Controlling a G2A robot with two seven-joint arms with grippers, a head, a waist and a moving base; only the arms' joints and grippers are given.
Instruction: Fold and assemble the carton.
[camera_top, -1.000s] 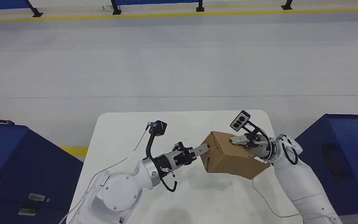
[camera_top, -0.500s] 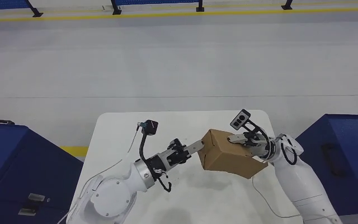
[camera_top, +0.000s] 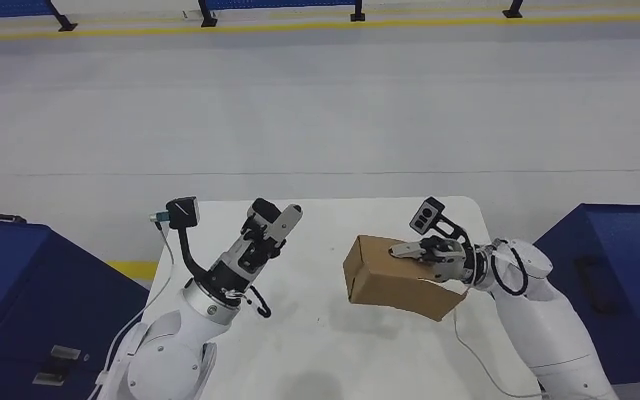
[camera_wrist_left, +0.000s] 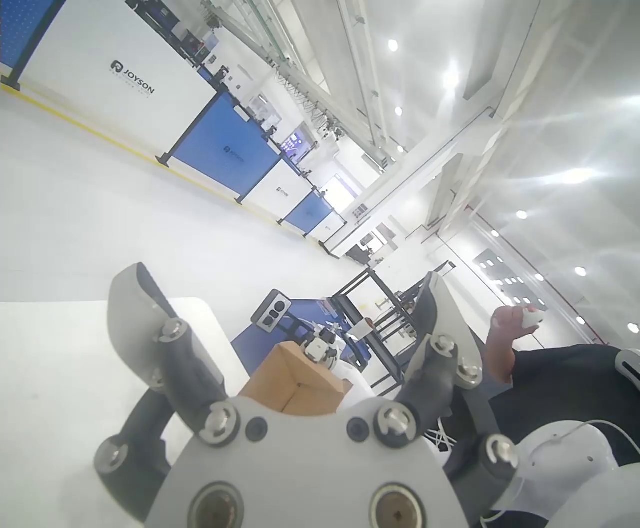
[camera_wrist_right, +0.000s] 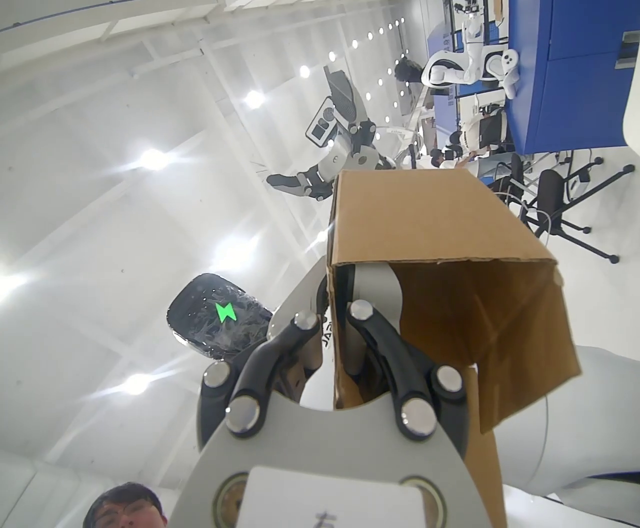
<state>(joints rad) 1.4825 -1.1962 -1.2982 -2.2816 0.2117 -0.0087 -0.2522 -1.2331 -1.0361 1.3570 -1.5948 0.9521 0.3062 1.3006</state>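
Carton (camera_top: 396, 280): a brown cardboard sleeve, rectangular and open at one end, is seen tilted over the right half of the white table (camera_top: 320, 335). At left, the left gripper (camera_top: 280, 214) is held with jaws spread wide, well apart from it; smooth tabletop lies between. At right, one carton wall is clamped by the right gripper (camera_top: 420, 250)

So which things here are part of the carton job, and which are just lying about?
Job:
- carton, held by one wall in the right gripper
- left gripper, open, apart from the carton
- table

Lying about:
- blue cabinets on either side of the table
- yellow floor line far beyond the table
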